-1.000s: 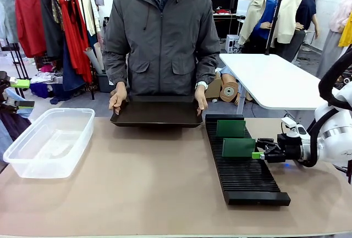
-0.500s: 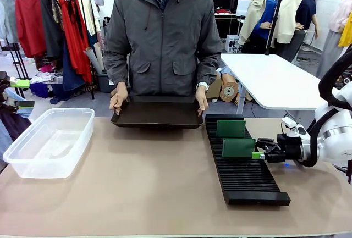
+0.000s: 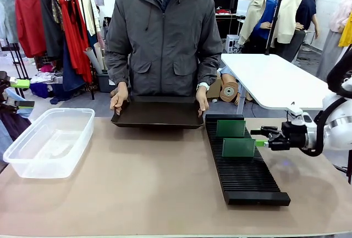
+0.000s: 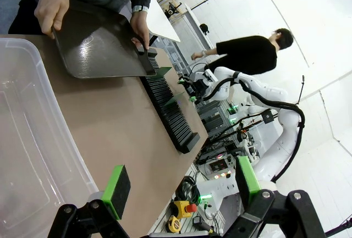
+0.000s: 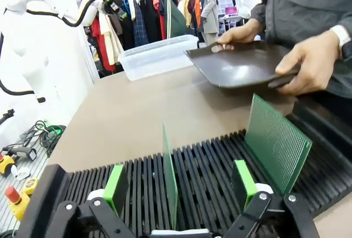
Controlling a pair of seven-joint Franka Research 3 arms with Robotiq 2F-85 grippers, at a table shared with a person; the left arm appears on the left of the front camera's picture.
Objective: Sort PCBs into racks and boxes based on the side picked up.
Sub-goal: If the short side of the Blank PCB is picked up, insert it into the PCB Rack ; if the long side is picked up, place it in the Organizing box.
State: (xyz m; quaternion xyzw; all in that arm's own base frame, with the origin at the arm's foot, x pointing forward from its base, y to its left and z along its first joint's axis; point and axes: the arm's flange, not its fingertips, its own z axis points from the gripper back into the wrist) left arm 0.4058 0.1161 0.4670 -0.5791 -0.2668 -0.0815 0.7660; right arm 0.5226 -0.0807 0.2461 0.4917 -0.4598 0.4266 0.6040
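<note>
On the table: things are listed here from biggest to smallest.
Table (image 3: pixel 137 194): a long brown top is shared by the robot and a person at the far side.
Clear box (image 3: pixel 49 142): it is set at the robot's left end of the table. Nothing can be seen in it. It is likely kept there so boards picked up by one side can be dropped in.
Black rack (image 3: pixel 242 166): it is laid on the right part of the table, running from the far side toward the robot. Its many thin slots are made to keep boards standing up.
Dark tray (image 3: pixel 158 114): it is held at both ends by the person's hands, at the far edge. No boards can be seen on it.
Right gripper (image 3: pixel 263 138): it is seen just beside the near board, at its right edge. The jaws are spread wide, one on each side of the board in the wrist view, and the board seems not to be squeezed.
Left gripper (image 4: pixel 181 186): its jaws are open and nothing is held. It is kept over the clear box end.
Near PCB (image 3: pixel 238 147): it is stood upright in a rack slot, and seems to be let go.
Far PCB (image 3: pixel 230 128): it is stood upright a few slots farther back.
</note>
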